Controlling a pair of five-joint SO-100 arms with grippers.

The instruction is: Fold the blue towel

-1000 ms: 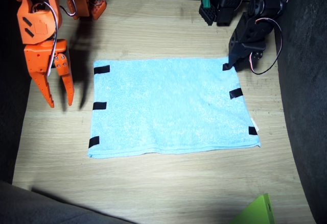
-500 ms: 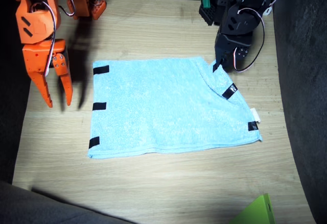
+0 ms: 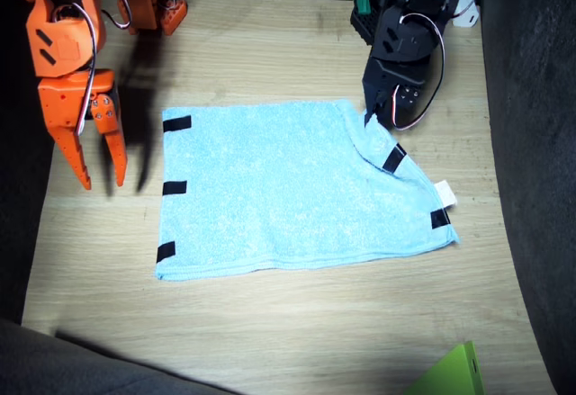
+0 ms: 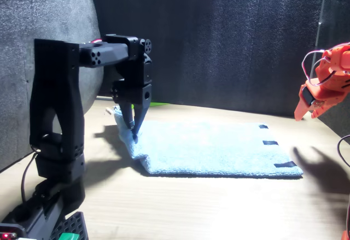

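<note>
While the left gripper (image 3: 371,118) is clamped on the far corner of the blue towel (image 3: 279,188), which otherwise lies flat on the table (image 3: 270,341), the fold should go best if that corner is raised just clear and carried straight across toward the opposite taped edge (a low drag would bunch the cloth). The right gripper (image 3: 101,168) hangs beside the towel, its fingers apart, holding nothing.
</note>
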